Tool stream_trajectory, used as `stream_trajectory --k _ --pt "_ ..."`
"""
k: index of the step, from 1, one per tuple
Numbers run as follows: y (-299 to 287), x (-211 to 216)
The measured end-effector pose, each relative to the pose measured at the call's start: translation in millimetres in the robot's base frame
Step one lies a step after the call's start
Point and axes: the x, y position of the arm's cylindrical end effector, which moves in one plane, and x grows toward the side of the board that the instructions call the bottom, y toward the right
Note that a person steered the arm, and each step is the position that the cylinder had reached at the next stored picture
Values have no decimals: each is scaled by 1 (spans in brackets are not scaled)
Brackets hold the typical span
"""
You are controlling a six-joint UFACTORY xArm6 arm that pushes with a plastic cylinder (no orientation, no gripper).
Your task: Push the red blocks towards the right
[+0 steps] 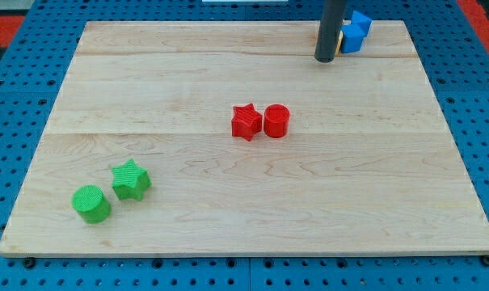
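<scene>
A red star block and a red cylinder block sit side by side, touching, near the middle of the wooden board; the star is on the view's left of the cylinder. My tip rests on the board near the view's top, right of centre, well above and to the right of the red blocks. It stands just left of two blue blocks at the top edge, and a small yellow-orange piece shows between the rod and the blue blocks.
A green cylinder block and a green star block sit at the view's bottom left. The board lies on a blue perforated table.
</scene>
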Motion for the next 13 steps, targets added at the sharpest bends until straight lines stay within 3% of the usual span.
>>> stream_trajectory --k 1,2,4,5,6,8,9,13 --pt "-1 0" --pt "2 28" --pt "5 133" --pt "-19 175" --pt "-86 199" --pt "-231 179" --pt "-239 153" --pt "-109 148"
